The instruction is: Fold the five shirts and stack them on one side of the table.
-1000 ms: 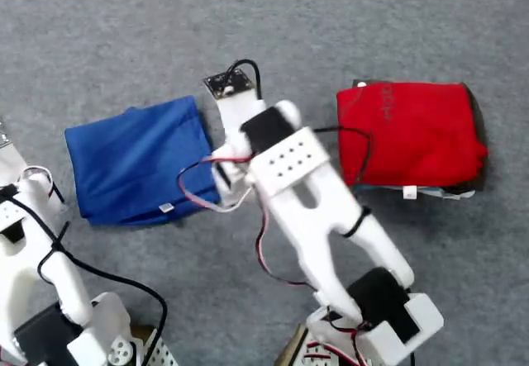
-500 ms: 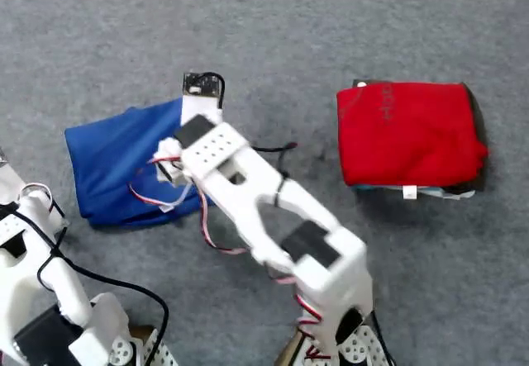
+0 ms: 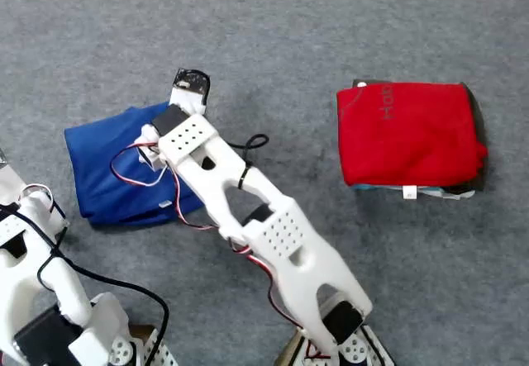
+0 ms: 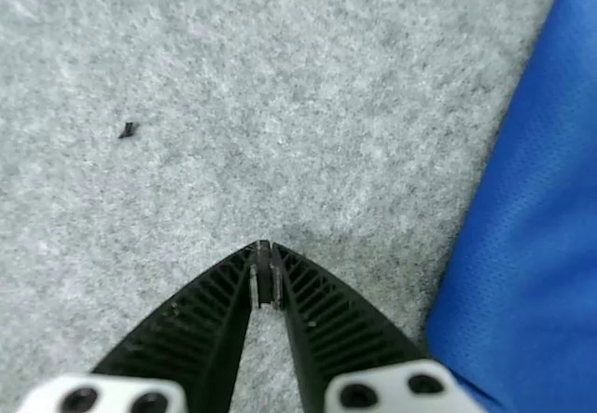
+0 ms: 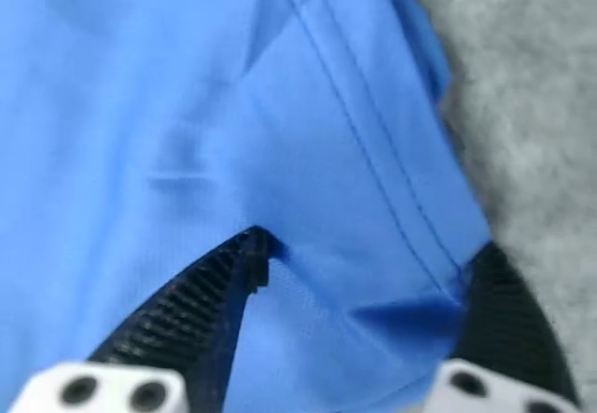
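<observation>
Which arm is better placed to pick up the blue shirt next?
Right. The right gripper is open, its fingers on either side of the blue shirt at its edge. The left gripper is shut over the table beside the shirt, holding nothing.

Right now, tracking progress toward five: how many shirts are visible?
2 plainly: a blue shirt at the table's left and a folded red shirt at its right. Edges peeking from under the red one may be more shirts, hidden.
</observation>
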